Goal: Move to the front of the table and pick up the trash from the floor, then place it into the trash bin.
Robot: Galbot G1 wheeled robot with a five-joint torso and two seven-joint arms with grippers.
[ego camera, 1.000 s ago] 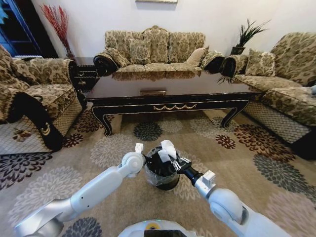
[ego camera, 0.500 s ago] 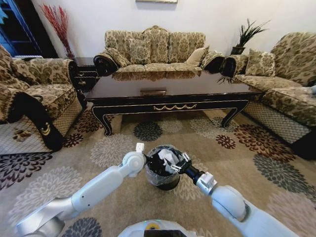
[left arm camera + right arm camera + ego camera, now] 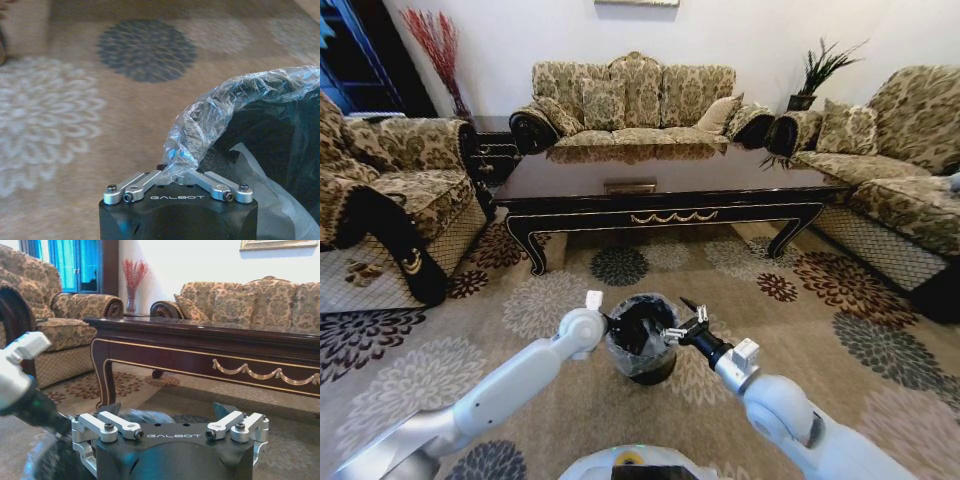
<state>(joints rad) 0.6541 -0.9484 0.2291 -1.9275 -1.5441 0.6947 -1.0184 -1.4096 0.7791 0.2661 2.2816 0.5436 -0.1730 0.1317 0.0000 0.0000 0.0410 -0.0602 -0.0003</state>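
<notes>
Living room, sofas on three sides, flower-medallion floor (image 3: pixel 800 330) in front of long dark table (image 3: pixel 660 190). Trash bin (image 3: pixel 642 340) on carpet between both arms, well short of table, just ahead of robot base.

Left hand (image 3: pixel 610 325) at bin's left rim; left wrist view: fingers pinched together on crinkly clear bin liner (image 3: pixel 200 130), a fold of bag caught at fingertips. Black bin interior beside it, pale sheet inside (image 3: pixel 260 175) — likely trash or more liner, cannot tell which.

Right hand (image 3: pixel 688 318) at bin's right rim, just above it, fingers spread wide, nothing between them. Right wrist view: open fingers (image 3: pixel 120 427) empty, pointed toward table apron with gold scroll (image 3: pixel 260 372), dark blurred bin rim low beneath, left arm alongside.

Key relation: bin directly under and between both hands, opening facing up; right hand nearer opening centre, left on rim edge. Bin round, no long axis. No loose trash spotted on visible floor.

View differences: head view gives both arms flanking bin; left wrist alone shows grip on liner and bin contents; right wrist alone confirms empty open fingers.
</notes>
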